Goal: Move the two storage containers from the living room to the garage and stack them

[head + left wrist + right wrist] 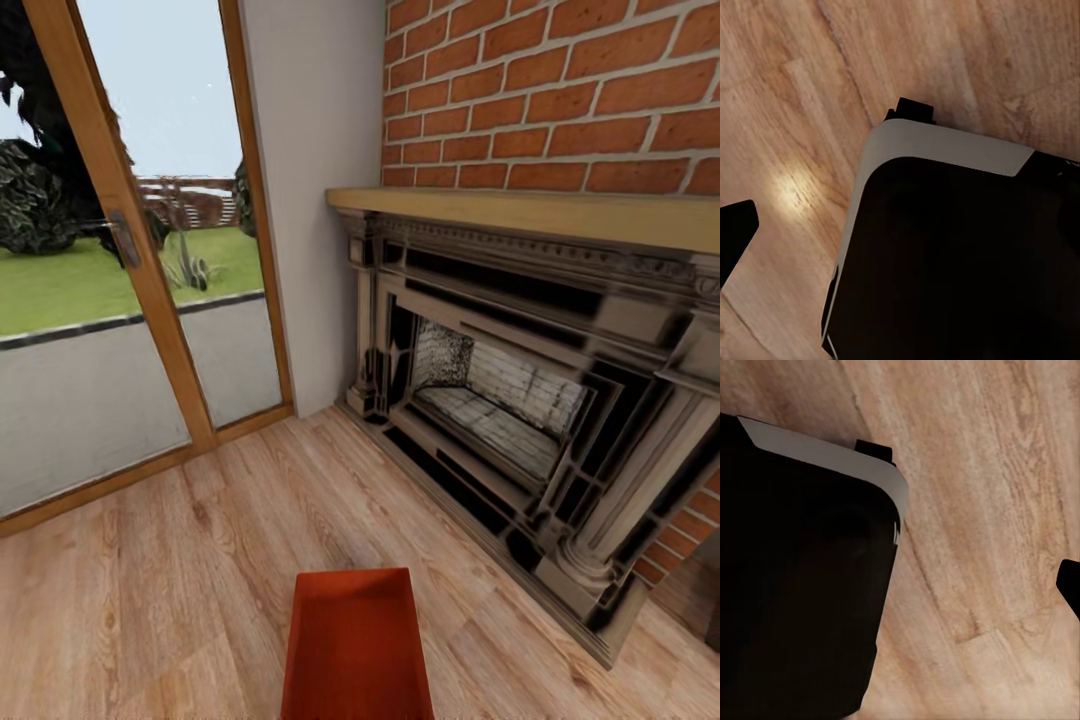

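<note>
The orange-red open rectangular plastic bin [357, 648] sits near me on the light wood-plank floor [150, 580], left of the brick fireplace [520, 400]. Likely light, rigid, thin-walled: grip opposite rims. My hands are empty.

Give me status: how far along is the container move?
Early. Nothing looks delivered: the head view shows the living room's brick fireplace, glass door and wood-plank floor. In hand: one orange-red container sits low in front of the robot; no grasp visible. Left: the garage trip and stacking.
</note>
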Available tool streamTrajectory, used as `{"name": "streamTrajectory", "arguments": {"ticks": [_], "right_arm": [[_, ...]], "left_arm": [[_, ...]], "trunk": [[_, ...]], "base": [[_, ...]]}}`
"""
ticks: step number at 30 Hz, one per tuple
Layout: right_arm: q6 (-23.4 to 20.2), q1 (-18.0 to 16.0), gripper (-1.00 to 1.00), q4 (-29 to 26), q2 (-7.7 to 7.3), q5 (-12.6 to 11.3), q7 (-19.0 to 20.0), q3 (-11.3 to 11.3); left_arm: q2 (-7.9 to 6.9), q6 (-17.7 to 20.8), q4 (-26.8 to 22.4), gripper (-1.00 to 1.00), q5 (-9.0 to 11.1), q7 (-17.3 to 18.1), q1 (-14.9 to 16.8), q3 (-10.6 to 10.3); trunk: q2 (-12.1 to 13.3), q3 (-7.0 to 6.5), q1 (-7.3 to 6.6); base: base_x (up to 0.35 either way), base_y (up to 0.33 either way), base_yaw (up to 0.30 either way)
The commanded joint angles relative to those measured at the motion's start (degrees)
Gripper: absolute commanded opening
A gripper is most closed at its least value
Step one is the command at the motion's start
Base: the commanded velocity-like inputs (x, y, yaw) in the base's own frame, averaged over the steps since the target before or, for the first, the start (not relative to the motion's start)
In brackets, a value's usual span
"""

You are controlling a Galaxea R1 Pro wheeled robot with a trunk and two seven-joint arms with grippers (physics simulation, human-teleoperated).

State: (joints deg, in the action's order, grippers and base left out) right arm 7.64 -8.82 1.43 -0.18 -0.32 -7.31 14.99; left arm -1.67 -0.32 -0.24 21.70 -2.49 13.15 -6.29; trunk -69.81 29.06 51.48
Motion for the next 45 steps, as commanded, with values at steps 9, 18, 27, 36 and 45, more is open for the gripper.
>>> {"name": "streamTrajectory", "arguments": {"ticks": [9,18,27,36,45], "right_arm": [[0.3,-0.1,1.0,0.2,0.0,0.0,-0.2,0.3],[0.3,-0.1,1.0,0.2,-0.07,0.0,-0.2,0.3],[0.3,-0.1,1.0,0.2,-0.08,0.0,-0.2,0.3],[0.3,-0.1,1.0,0.2,-0.1,0.1,-0.2,0.3],[0.3,-0.1,1.0,0.2,-0.09,0.0,-0.2,0.2]], "left_arm": [[0.0,0.0,0.0,1.0,0.4,-0.2,0.0,-0.5],[0.0,0.0,0.0,1.0,0.4,-0.2,0.0,-0.5],[0.0,0.0,0.0,1.0,0.4,-0.2,0.0,-0.5],[0.0,0.0,0.0,1.0,0.4,-0.2,0.0,-0.5],[0.0,0.0,0.0,1.0,0.4,-0.2,0.0,-0.5]], "trunk": [[0.0,0.87,0.0],[0.0,1.68,0.0],[0.0,2.5,0.0],[0.0,3.31,0.0],[0.0,4.13,0.0]], "base": [[0.0,0.0,0.0],[0.0,0.0,0.0],[0.0,0.0,0.0],[0.0,0.0,0.0],[0.0,0.0,0.0]]}}
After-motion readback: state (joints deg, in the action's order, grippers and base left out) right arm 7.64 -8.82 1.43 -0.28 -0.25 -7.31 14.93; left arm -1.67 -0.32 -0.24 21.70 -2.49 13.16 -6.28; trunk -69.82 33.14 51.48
